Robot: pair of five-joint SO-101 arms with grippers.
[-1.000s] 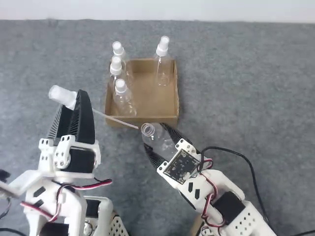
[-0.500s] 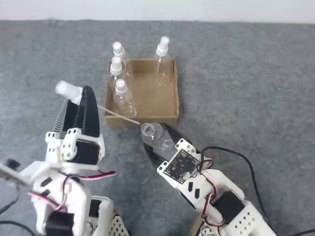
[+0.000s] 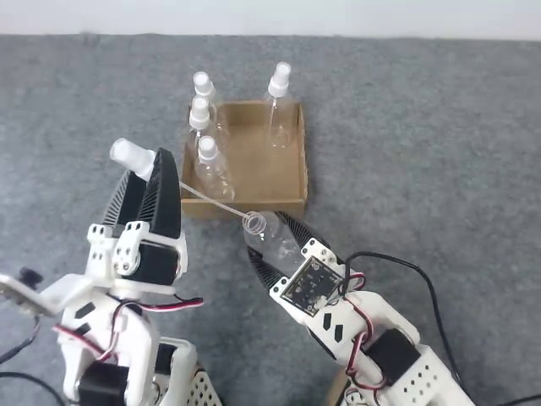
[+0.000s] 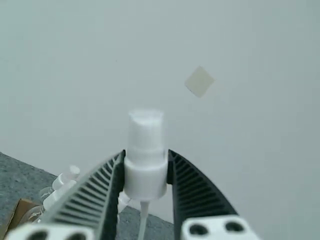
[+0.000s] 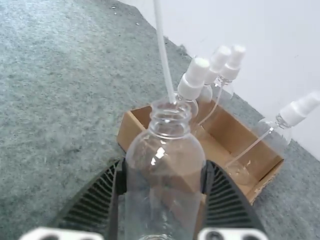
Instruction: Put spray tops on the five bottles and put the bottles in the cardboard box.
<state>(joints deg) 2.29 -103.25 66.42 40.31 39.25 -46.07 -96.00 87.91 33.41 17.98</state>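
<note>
The left pincer (image 3: 157, 166) is closed on a white spray top (image 4: 145, 161), gripping it round the collar with the nozzle sticking out past the fingertips. It hangs above the grey counter (image 3: 423, 152), just beside the near left corner of the cardboard box (image 3: 292, 205). The top's thin tube (image 5: 162, 50) slants down from it to the neck of the open bottle (image 5: 164, 160), with its tip right at the rim of the mouth. I cannot tell whether the tip is actually inside.

The right pincer (image 3: 265, 235) has that clear bottle clamped round its body, one finger on each side. The bottle tilts so that its uncapped mouth points toward the front wall of the box and sits just short of it.

Four capped bottles stand upright in the box. Three of them (image 3: 209, 165) line up along its left side, and the fourth (image 3: 277, 114) is in the far right corner.
</note>
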